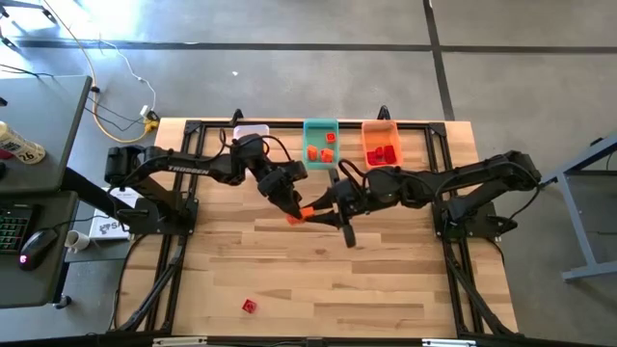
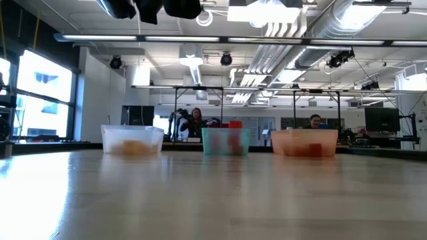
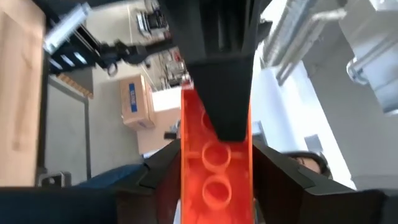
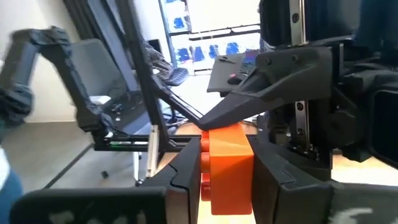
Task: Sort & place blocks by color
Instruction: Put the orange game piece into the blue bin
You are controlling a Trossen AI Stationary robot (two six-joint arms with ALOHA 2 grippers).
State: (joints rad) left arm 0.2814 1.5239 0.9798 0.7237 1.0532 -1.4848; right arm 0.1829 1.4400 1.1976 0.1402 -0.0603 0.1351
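Note:
An orange block (image 1: 307,213) hangs in the air above the middle of the table, between my two grippers, which meet tip to tip. My left gripper (image 1: 295,206) reaches it from the table's left and my right gripper (image 1: 326,206) from the right; both are shut on it. The left wrist view shows the block's hollow underside (image 3: 215,168) close up. A red block (image 1: 250,306) lies alone on the table near the front edge. More blocks lie in the teal bin (image 1: 321,145) and the orange bin (image 1: 381,146). My left gripper pinches the orange block's two long sides (image 3: 185,186) between its fingers (image 3: 158,180), coming level from the table's left. The hollow underside is turned toward the wrist camera, and the block is clear of the table. My right gripper pinches the block between its fingers (image 4: 186,174), one on the studded face (image 4: 204,169) and one on the opposite face. It comes level from the table's right. A left finger (image 4: 249,106) lies over the block's upper side.
Three bins stand in a row at the table's far edge: a clear one (image 2: 132,140), the teal one (image 2: 225,141) and the orange one (image 2: 312,142). Bare wood lies between them and the front edge. People sit at desks in the room behind.

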